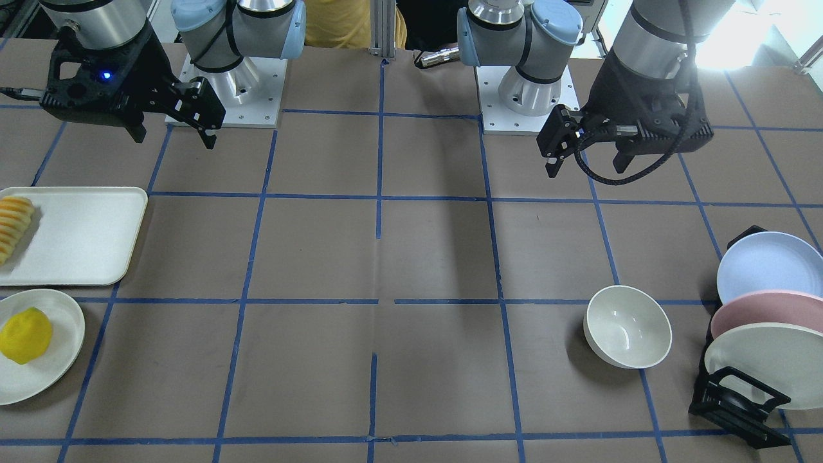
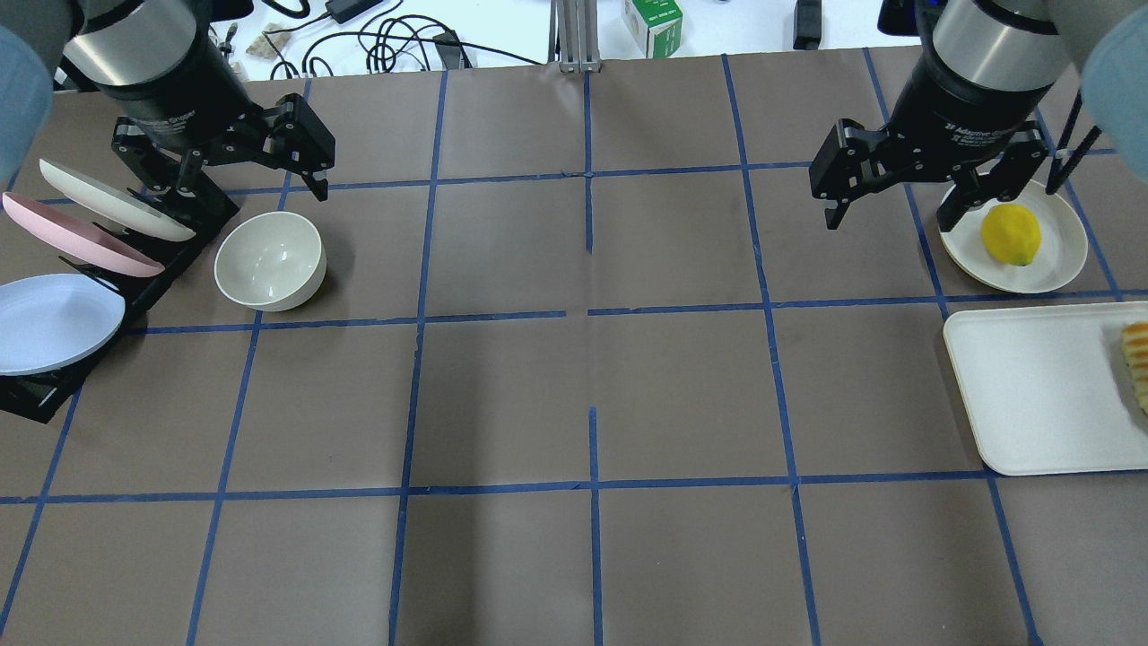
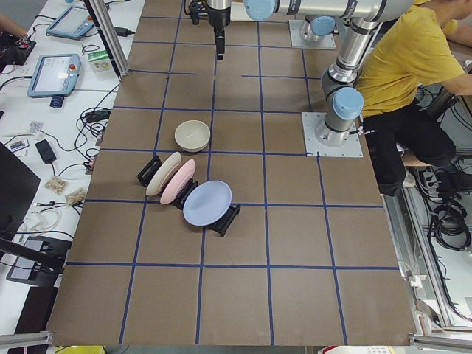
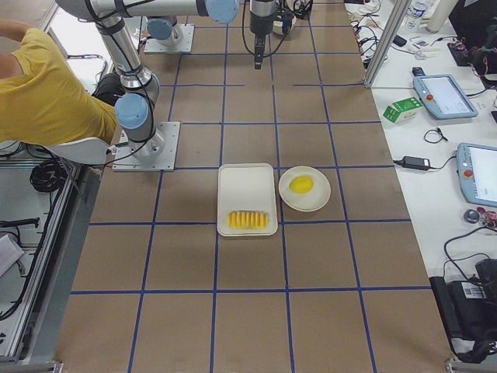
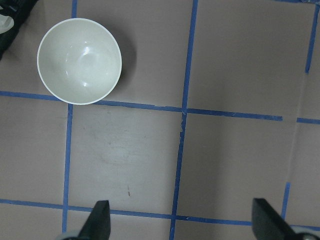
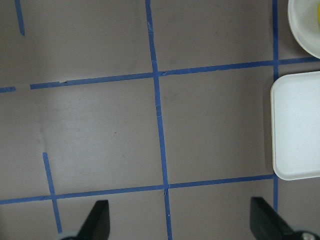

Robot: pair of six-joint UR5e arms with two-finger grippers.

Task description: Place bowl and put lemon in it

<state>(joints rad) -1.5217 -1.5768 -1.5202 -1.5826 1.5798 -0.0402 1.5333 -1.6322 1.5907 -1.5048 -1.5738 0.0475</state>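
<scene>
The off-white bowl (image 1: 627,326) stands upright and empty on the table beside the plate rack; it also shows in the overhead view (image 2: 269,262) and the left wrist view (image 5: 79,61). The yellow lemon (image 1: 26,335) lies on a flat cream plate (image 1: 61,360) at the other end of the table, seen from overhead too (image 2: 1011,234). My left gripper (image 2: 238,179) is open and empty, held high, just behind the bowl. My right gripper (image 2: 892,215) is open and empty, held high, just left of the lemon's plate (image 2: 1058,260).
A black rack (image 2: 36,395) holds blue, pink and cream plates (image 2: 54,318) left of the bowl. A white tray (image 2: 1031,395) with a ridged yellow-tan bread roll lies near the lemon's plate. Blue tape lines grid the brown table.
</scene>
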